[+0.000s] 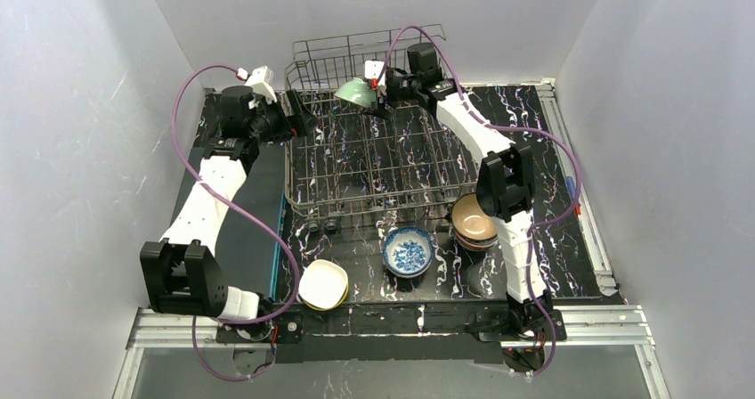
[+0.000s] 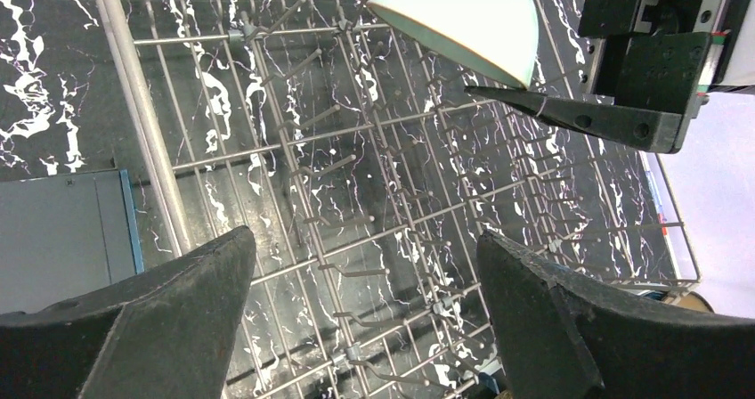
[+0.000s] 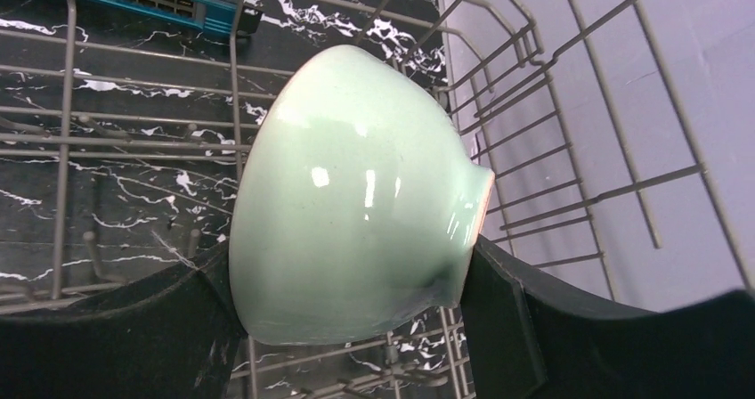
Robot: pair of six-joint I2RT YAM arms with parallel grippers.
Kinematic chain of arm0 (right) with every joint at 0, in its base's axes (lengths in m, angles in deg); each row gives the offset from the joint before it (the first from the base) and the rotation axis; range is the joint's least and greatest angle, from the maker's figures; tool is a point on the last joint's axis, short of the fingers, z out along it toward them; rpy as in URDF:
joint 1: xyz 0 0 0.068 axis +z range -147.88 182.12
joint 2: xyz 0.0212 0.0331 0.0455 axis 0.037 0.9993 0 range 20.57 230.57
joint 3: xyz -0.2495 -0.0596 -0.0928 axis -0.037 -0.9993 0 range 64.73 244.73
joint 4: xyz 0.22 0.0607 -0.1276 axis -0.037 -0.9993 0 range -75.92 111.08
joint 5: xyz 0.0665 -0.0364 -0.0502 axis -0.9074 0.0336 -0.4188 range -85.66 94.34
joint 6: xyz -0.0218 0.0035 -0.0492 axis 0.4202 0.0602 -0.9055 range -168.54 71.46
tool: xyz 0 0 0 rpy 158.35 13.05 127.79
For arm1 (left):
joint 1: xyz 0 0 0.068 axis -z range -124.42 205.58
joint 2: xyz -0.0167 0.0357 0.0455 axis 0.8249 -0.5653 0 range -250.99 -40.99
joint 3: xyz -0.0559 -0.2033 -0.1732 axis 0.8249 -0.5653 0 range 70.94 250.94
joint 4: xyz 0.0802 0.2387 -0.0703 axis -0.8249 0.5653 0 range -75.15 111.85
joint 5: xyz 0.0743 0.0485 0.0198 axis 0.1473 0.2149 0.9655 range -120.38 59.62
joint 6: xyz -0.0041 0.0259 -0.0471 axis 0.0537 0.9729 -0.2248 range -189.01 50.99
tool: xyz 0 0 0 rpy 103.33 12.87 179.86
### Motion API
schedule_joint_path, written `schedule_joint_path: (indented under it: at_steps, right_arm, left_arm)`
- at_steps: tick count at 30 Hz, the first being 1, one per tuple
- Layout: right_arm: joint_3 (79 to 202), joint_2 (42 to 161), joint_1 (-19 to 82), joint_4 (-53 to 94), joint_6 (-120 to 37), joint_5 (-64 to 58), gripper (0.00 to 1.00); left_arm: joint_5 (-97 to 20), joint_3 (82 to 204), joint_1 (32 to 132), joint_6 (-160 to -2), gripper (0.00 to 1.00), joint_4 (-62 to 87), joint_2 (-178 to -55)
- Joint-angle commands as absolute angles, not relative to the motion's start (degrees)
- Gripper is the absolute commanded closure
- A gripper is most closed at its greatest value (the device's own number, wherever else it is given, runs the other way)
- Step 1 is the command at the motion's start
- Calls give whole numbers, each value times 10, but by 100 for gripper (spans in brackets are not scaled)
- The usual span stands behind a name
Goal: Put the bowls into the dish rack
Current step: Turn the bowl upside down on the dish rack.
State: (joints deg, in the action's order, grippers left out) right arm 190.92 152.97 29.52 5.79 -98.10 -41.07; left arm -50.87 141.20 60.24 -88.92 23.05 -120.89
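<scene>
Top external view: the right jaws are clamped on a mint bowl [image 1: 358, 93], holding it tilted on its side above the far end of the dish rack [image 1: 383, 158]. The left jaws stand wide apart and empty at the rack's far left corner. On the worktop [image 1: 543, 150] near the rack's front sit a blue-patterned bowl [image 1: 408, 251], a white bowl [image 1: 322, 283] and a stack of brown bowls [image 1: 474, 221].

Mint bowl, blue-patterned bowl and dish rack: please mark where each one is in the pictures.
mint bowl [image 3: 356, 194]: right wrist view, on its glossy outer wall.
blue-patterned bowl [image 1: 408, 250]: top external view, on its inside bottom.
dish rack [image 1: 378, 203]: top external view, on its near wire wall.
</scene>
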Motion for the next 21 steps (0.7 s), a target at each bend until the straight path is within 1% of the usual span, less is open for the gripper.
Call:
schedule_joint_path:
  at_steps: [1, 4, 10, 12, 17, 21]
  right_arm:
    - [1970, 1537, 299, 118, -1027, -450, 99]
    - [1967, 1544, 298, 130, -1026, -451, 99]
    - [1922, 1526, 301, 155, -1026, -441, 99]
    - [1907, 1518, 301, 160, -1026, -435, 99]
    - [1888, 1506, 301, 161, -1028, -431, 99]
    - [1876, 1494, 302, 161, -1033, -432, 99]
  left_arm:
    - [-506, 1437, 600, -878, 8, 242, -1214]
    - [-479, 1445, 600, -873, 8, 261, -1214]
    - [-323, 1476, 600, -868, 9, 345, -1227]
    - [-293, 1481, 600, -864, 9, 357, -1234]
    - [-297, 1512, 600, -858, 12, 395, -1281]
    - [-376, 1539, 601, -844, 20, 410, -1333]
